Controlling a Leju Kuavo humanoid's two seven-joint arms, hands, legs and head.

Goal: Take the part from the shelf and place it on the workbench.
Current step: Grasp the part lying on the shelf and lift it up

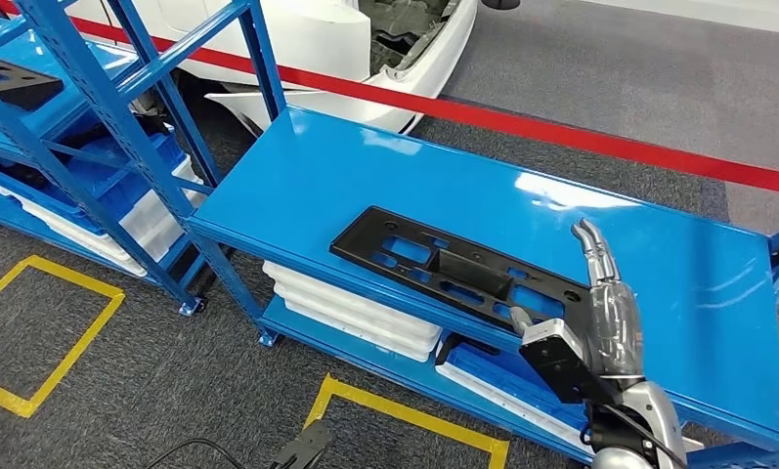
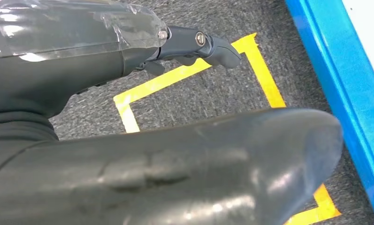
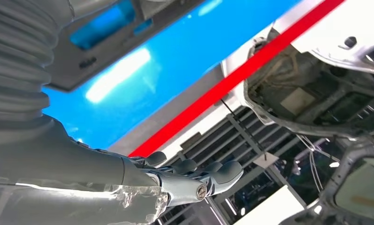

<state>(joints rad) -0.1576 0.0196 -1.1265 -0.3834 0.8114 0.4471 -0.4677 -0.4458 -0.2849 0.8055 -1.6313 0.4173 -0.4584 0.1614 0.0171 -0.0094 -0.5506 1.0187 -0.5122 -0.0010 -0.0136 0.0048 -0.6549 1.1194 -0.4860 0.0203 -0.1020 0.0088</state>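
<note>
One workbench: we see the blue workbench point(image 1: 346, 186) stretching across the head view, a red line point(image 1: 561, 132) strung behind it.
Shelf: the blue shelf point(image 1: 82, 117) stands to its left, touching its corner.
Part: the flat black part point(image 1: 454, 269) lies on the workbench top near the front edge.
Right hand: our right hand point(image 1: 600, 269) hovers just beside the part's right end — fingers straight and extended, holding nothing.
Left hand: our left hand point(image 2: 194, 44) hangs over grey floor with yellow tape point(image 2: 175, 77) — fingers loosely extended, empty.
</note>
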